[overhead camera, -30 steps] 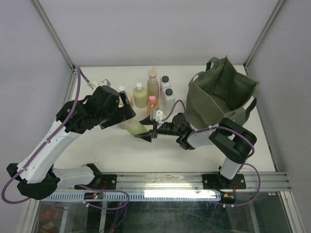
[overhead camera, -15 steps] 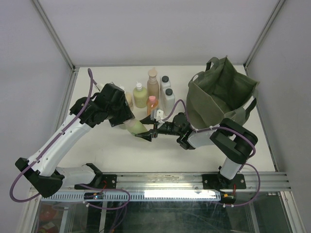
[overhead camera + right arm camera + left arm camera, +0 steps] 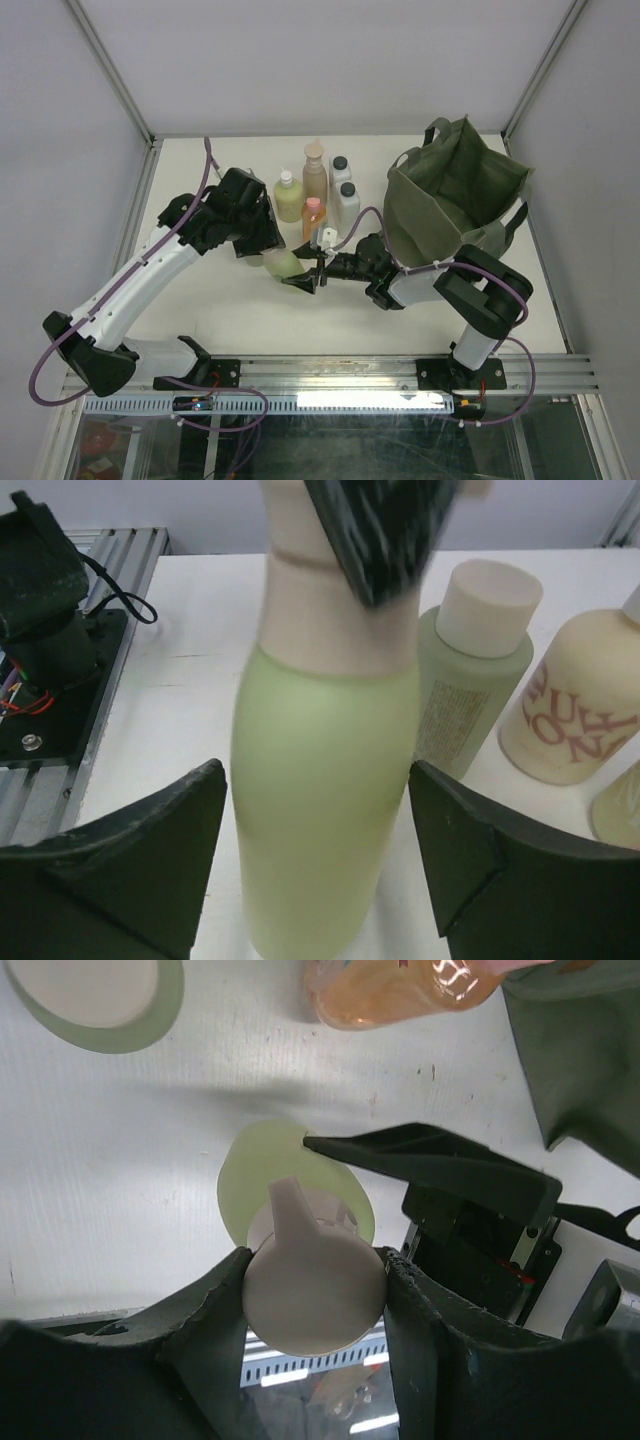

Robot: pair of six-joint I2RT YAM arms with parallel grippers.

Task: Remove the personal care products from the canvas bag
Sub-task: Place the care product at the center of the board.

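Observation:
A yellow-green bottle point(image 3: 281, 264) with a beige cap point(image 3: 315, 1285) is held in the air left of the olive canvas bag point(image 3: 455, 195). My left gripper point(image 3: 262, 250) comes down from above and is shut on that cap, with a finger pressed against each side. My right gripper point(image 3: 305, 278) is open around the bottle's body point(image 3: 325, 780), and a gap shows at both fingertips. Other personal care products stand behind it: a green bottle point(image 3: 289, 196), a tan one point(image 3: 315, 172), an orange one point(image 3: 313, 215) and two white ones with black caps point(image 3: 346, 205). The bag's inside is visible.
The bag stands upright at the back right with its strap handles point(image 3: 437, 130) up. In the right wrist view a pale green bottle point(image 3: 475, 670) and a beige lettered bottle point(image 3: 575, 710) stand close behind the held one. The metal rail point(image 3: 330, 375) runs along the near edge.
My left arm swung right over the yellow-green bottle and its jaws closed on the cap. My right gripper, which was holding the bottle's body, has opened.

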